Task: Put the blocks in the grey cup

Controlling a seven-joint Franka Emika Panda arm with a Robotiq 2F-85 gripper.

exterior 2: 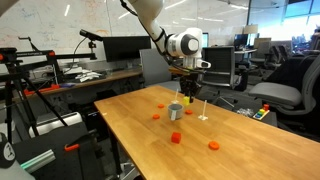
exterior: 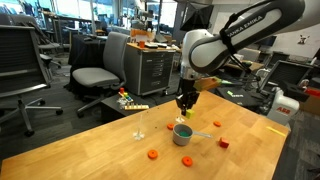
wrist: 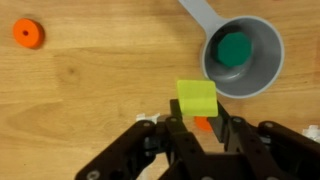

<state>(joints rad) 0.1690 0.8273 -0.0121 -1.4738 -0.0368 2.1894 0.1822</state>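
Carrying is under way: the gripper is pinching a yellow block between its jaws and hovering just beside the grey cup, which is sitting near the middle of the table with a green block lying inside. Next, I judge, it is needing to shift over the cup's mouth before opening. An orange block is waiting nearer the table's edge, and a thin pale peg is standing near the cup, seemingly not blocking anything.
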